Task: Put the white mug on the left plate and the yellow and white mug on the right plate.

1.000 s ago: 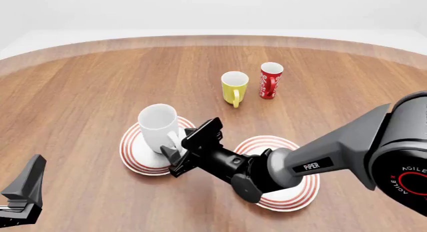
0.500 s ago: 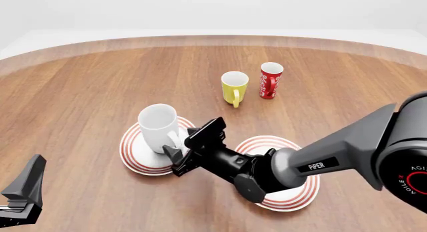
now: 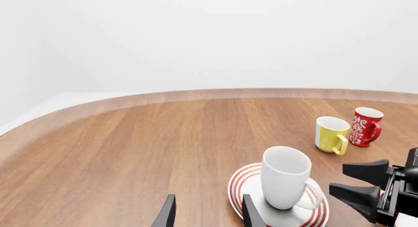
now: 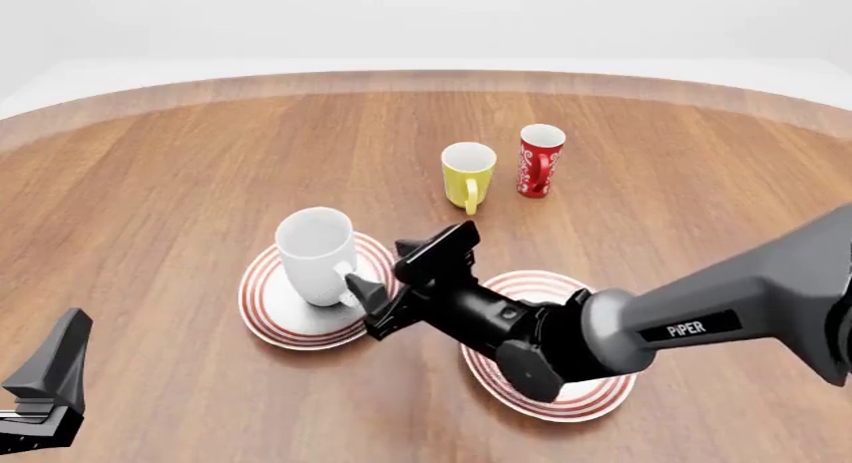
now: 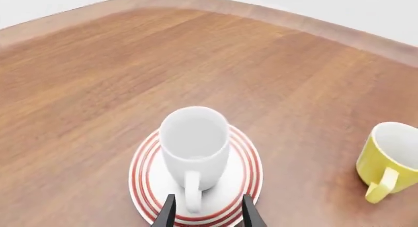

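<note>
Sitting upright on the left plate (image 4: 273, 310), the white mug (image 4: 317, 254) is placed, while the yellow and white mug (image 4: 466, 174) is waiting at twelve o'clock of the right plate (image 4: 586, 398), the right gripper (image 4: 399, 283) hovering fingers apart.

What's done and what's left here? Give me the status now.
Done: the white mug stands upright on the left plate. In hand: nothing; the right gripper is open beside the mug's handle, holding nothing. Left: the yellow mug sits on the table next to the red cup, and the right plate has no mug on it. The left gripper hangs open, off to the side.
</note>
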Controlling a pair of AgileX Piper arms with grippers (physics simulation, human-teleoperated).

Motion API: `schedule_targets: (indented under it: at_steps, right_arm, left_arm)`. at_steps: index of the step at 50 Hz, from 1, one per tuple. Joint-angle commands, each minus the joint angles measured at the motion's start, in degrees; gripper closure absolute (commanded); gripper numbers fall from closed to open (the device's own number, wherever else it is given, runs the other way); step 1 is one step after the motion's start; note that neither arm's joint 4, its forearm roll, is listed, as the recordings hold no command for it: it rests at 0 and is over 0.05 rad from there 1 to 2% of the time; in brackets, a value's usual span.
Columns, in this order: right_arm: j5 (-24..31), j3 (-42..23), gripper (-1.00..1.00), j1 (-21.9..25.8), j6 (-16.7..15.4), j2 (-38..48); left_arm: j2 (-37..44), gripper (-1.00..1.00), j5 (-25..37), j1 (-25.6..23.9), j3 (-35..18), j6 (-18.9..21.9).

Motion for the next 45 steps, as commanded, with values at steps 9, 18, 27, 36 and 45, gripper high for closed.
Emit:
schedule_targets:
  at_steps: [9,18,27,36,45]
  right_arm:
    - [-0.6,3.8,-1.0,-3.8,-1.2,-5.8]
    - [-0.6,5.1,-1.0,-6.0,-1.5,-8.7]
    - [-1.6,5.9,-1.0,-7.5,-1.3,-10.4]
    - [-2.2,5.6,-1.0,-9.5,-1.3,-10.5]
    - [-3.3,5.3,-1.0,-11.0,-1.5,-10.7]
  left_arm:
    - [0.0,-1.0,0.0,0.0,0.0,0.0]
    - [0.0,-1.0,0.0,0.0,0.0,0.0]
    - [0.0,-1.0,0.0,0.0,0.0,0.0]
    - [0.0,-1.0,0.0,0.0,0.0,0.0]
    - [0.0,-1.0,0.0,0.0,0.0,0.0]
